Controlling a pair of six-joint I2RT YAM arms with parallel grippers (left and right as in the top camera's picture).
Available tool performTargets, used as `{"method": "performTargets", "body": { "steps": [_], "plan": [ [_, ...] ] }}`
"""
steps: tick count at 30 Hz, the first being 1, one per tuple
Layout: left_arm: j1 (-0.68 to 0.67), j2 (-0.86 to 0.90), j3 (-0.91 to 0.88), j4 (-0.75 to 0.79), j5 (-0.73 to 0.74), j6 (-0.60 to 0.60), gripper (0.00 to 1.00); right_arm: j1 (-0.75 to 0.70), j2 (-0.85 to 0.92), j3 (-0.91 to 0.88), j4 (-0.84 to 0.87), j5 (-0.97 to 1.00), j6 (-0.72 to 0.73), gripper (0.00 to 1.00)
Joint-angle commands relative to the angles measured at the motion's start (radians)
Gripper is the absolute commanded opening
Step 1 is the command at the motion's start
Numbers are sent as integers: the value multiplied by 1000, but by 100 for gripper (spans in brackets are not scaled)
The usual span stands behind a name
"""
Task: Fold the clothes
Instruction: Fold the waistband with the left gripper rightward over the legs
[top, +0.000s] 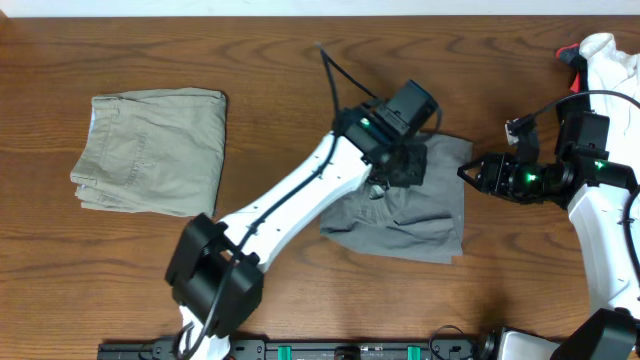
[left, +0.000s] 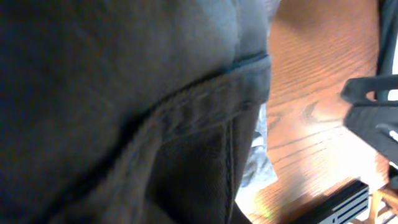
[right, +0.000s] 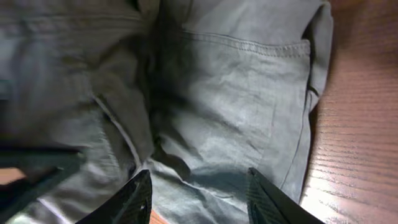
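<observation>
A dark brown wooden bench (top: 280, 90) with strong grain fills the overhead view. The grey shorts (top: 420, 210) lie on it just off centre toward 3 o'clock, spread loosely with creases, one corner reaching up toward 1 o'clock and the lower hem slanting toward 5 o'clock. The left arm runs up from 7 o'clock on a diagonal, and the left claw (top: 405, 165) is held above the upper part of the shorts. Its wrist camera is filled by grey cloth, a stitched seam and a hem edge at very close range, with a strip of wood on its right; the claw is shut. The right arm comes in from 3 o'clock, and the right claw (top: 468, 172) is at the shorts' right edge. From its wrist camera its two dark fingertips (right: 138, 198) stand wide apart with nothing held, and the cloth, with a pocket seam, lies just beyond them. A folded pair of beige shorts (top: 150, 150) rests well apart at 9 o'clock. A white-and-black garment (top: 605, 60) with a red bit lies at the 2 o'clock corner.
</observation>
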Motion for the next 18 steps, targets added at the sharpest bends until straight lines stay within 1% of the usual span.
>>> {"method": "performTargets", "body": {
  "steps": [1, 4, 6, 8, 14, 18],
  "plan": [
    [-2, 39, 13, -3, -1, -14, 6, 10, -11, -2, -23, 118, 73, 43],
    [9, 34, 13, -6, -2, -11, 6, 10, -8, -3, -57, 290, 130, 39],
    [16, 29, 13, -5, 0, -11, 6, 10, 1, -8, -58, 315, 154, 28],
    [19, 24, 13, -9, 2, -11, 6, 10, 15, -21, -39, 315, 168, 21],
    [55, -39, 17, -74, -1, 61, 6, 10, 68, -66, 1, 311, 186, 19],
    [125, -108, 17, -160, -77, 111, 6, 10, 72, -66, 4, 307, 185, 18]
  ]
}}
